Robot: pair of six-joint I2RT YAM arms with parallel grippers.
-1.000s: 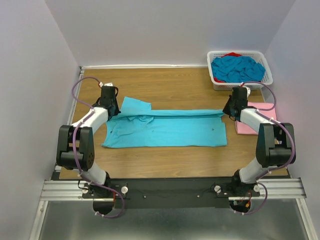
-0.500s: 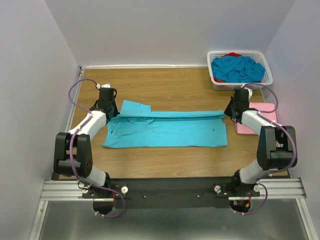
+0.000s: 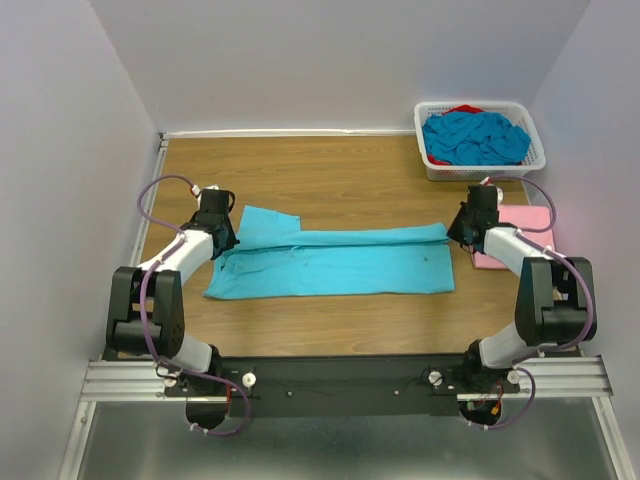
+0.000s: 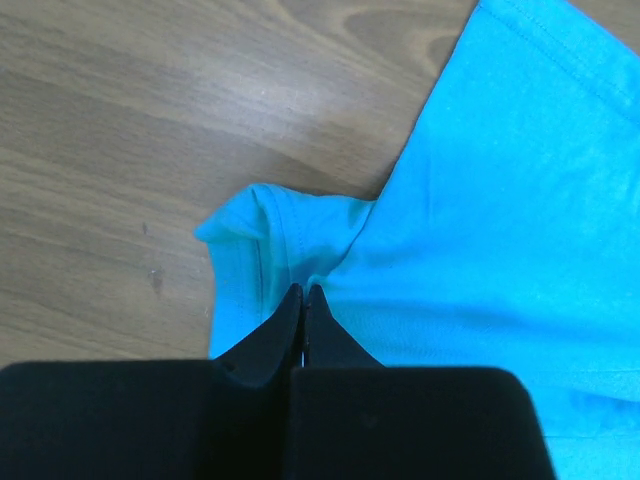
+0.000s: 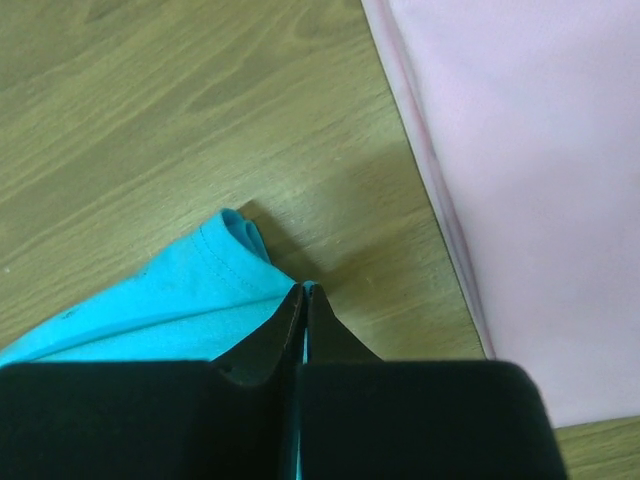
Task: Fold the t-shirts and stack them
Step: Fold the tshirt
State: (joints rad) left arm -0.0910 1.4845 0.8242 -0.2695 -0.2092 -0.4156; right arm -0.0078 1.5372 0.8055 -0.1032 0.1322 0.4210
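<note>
A turquoise t-shirt (image 3: 335, 262) lies spread across the middle of the table, its far edge folded over toward me. My left gripper (image 3: 222, 238) is shut on its far left edge; in the left wrist view the closed gripper (image 4: 303, 292) pinches the cloth (image 4: 500, 200). My right gripper (image 3: 455, 230) is shut on its far right corner; in the right wrist view the gripper (image 5: 304, 290) holds the blue hem (image 5: 190, 290). A folded pale pink t-shirt (image 3: 515, 240) lies right of it, also in the right wrist view (image 5: 540, 180).
A white lattice basket (image 3: 428, 150) at the back right holds more turquoise shirts (image 3: 475, 137) and a bit of red cloth. White walls close in the table on the left, back and right.
Both grippers have pulled the shirt's far edge slightly toward me, but the folded-over strip and the shirt's outline look about the same.
</note>
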